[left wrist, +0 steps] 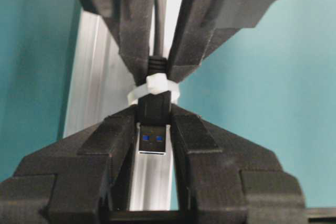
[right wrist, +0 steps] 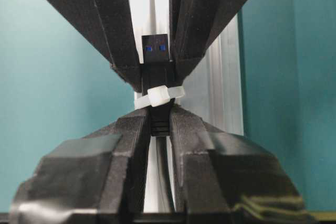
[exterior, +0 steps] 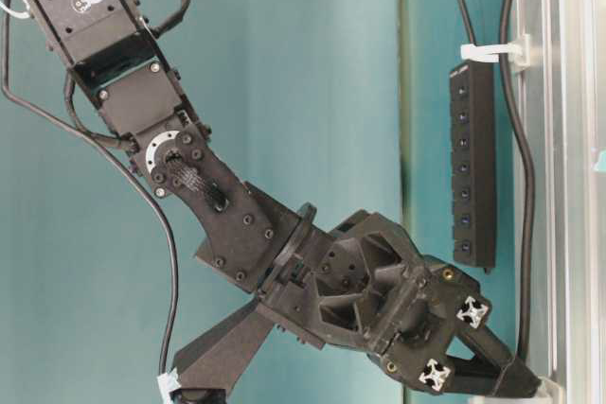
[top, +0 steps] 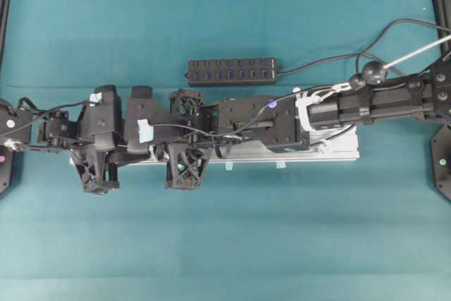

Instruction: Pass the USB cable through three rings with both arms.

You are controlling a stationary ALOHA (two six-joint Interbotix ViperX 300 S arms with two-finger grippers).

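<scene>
Over the rail (top: pixel 338 151), both arms level, grippers tip-to-tip

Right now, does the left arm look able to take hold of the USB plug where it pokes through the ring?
Probably yes. The USB plug has come through the ring and sits between the left gripper fingers, nothing blocking; the right gripper clamps the cable behind.

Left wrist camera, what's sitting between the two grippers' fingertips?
In the left wrist view, a whitish ring stands between left gripper and right gripper, with the USB cable's plug poking through it.
</scene>
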